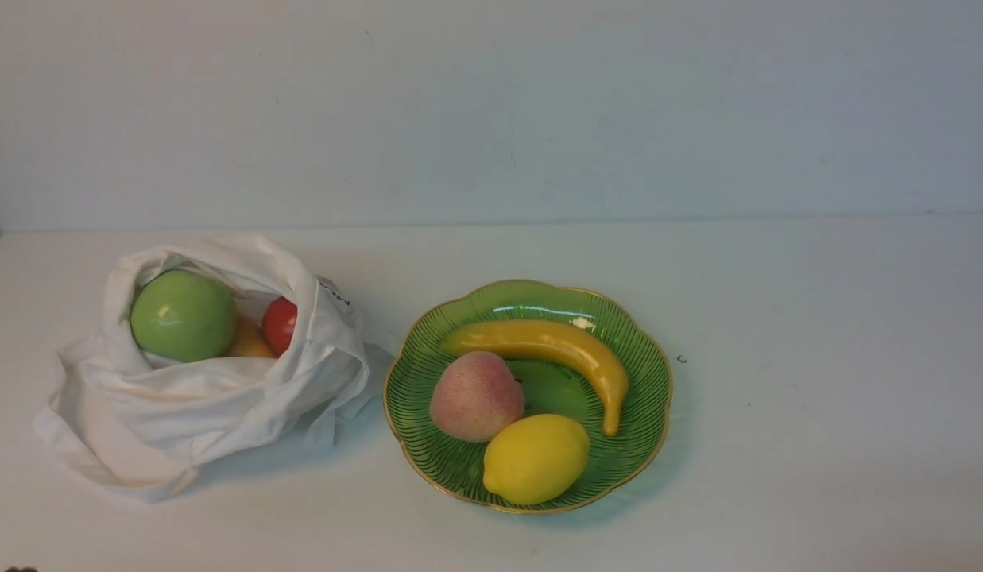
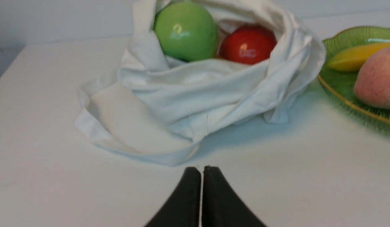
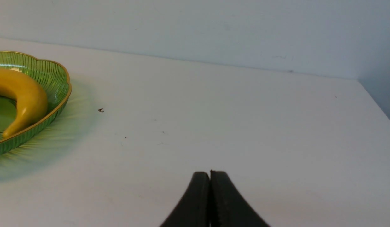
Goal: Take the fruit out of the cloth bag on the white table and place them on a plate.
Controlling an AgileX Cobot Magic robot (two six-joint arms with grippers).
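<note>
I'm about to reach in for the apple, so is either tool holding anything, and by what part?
Nothing is held: the left tool and right tool are both shut with nothing between their tips.

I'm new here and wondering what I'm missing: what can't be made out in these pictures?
- Orange-yellow fruit: front view, mostly hidden by apple and cloth.
- Black tag print: front view, too small, folded.
- Banana's far end: right wrist view, cut by edge.
</note>
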